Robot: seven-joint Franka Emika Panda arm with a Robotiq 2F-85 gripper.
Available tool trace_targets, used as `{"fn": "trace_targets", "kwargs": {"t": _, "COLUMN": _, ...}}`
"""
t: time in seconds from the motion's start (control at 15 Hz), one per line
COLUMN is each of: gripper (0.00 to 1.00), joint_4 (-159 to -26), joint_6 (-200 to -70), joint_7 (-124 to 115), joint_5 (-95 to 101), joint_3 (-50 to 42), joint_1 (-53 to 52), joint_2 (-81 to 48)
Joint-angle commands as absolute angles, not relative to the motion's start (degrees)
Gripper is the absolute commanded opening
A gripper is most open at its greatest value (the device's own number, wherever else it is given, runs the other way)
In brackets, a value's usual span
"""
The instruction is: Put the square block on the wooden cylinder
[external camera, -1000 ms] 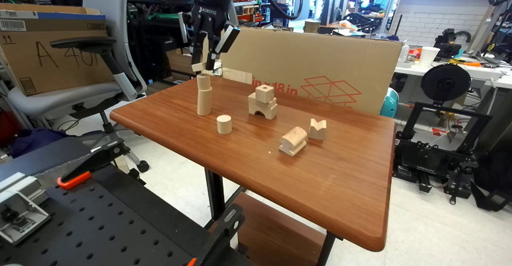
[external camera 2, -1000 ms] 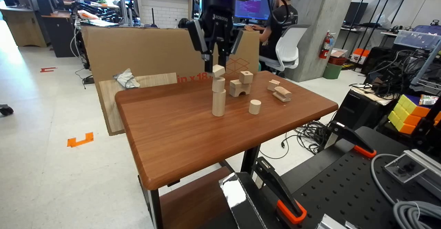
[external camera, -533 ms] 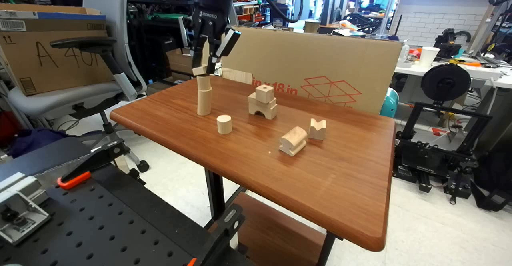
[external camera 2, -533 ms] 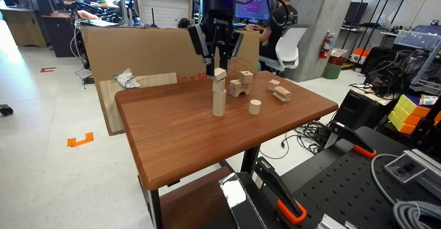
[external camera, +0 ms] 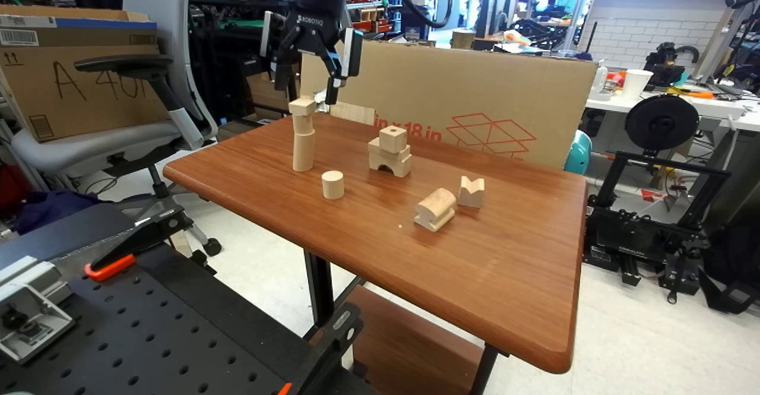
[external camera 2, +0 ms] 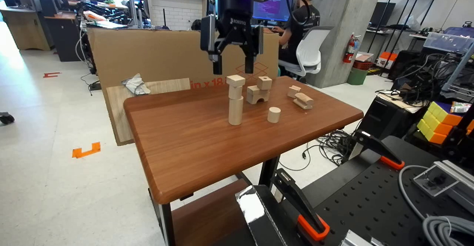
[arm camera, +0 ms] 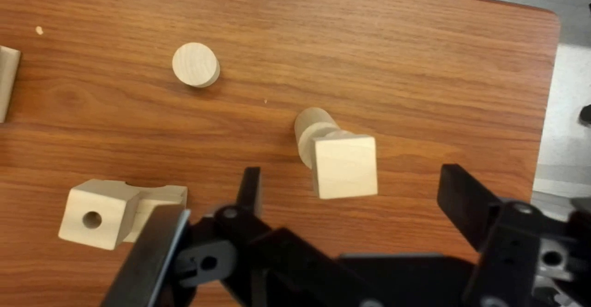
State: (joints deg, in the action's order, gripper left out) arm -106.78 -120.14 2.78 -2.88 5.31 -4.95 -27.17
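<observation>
In an exterior view, my tool (external camera: pixel 309 91) hangs left of centre near the top of the frame, released, its two fingers (external camera: pixel 332 95) spread wide. Just below it, the square block (external camera: pixel 302 107) lies on a short round piece (external camera: pixel 303 124), which in turn stands on the wooden cylinder (external camera: pixel 303 152); the stack rises from the left part of the tabletop (external camera: pixel 504 276), with a slight step where the two round pieces meet. In an exterior view, a large cardboard sheet (external camera 2: pixel 155 53) stands behind the tabletop, and the stack is at the centre of the frame, the square block level at its head and my fingers showing on either side, their ends slightly higher in the frame. Right of the stack I see a stubby round block (external camera 2: pixel 274 115), a holed cube (external camera 2: pixel 264 83) above an arched block (external camera 2: pixel 255 95), and farther right a notched block (external camera 2: pixel 293 91) near a round-topped block (external camera 2: pixel 303 101). In my wrist view, the square block's top face is just right of centre, in the gap between my fingers and apart from both. The round pieces slant away beneath it toward the upper left, and a pale chip (arm camera: pixel 39 30) lies in the upper left corner.
</observation>
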Motion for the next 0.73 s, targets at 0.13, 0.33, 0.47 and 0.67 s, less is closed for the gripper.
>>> {"fn": "trace_targets", "kwargs": {"t": 0.13, "gripper": 1.00, "joint_4": -106.89, "joint_6": -116.61, "joint_7": -2.60, "joint_5": 3.68, "joint_3": 3.31, "joint_1": -6.34, "joint_2": -19.83}}
{"fn": "trace_targets", "kwargs": {"t": 0.33, "gripper": 1.00, "joint_4": -106.13, "joint_6": -116.30, "joint_7": -3.32, "joint_5": 3.71, "joint_3": 3.78, "joint_1": -5.46, "joint_2": -20.54}}
{"fn": "trace_targets", "kwargs": {"t": 0.47, "gripper": 1.00, "joint_4": -106.06, "joint_6": -115.42, "joint_7": -4.18, "joint_5": 4.04, "joint_3": 3.39, "joint_1": -5.39, "joint_2": -19.37}}
{"fn": "trace_targets", "kwargs": {"t": 0.67, "gripper": 1.00, "joint_4": -106.16, "joint_6": -115.42, "joint_7": -4.60, "joint_5": 4.08, "joint_3": 3.33, "joint_1": -5.48, "joint_2": -19.49}}
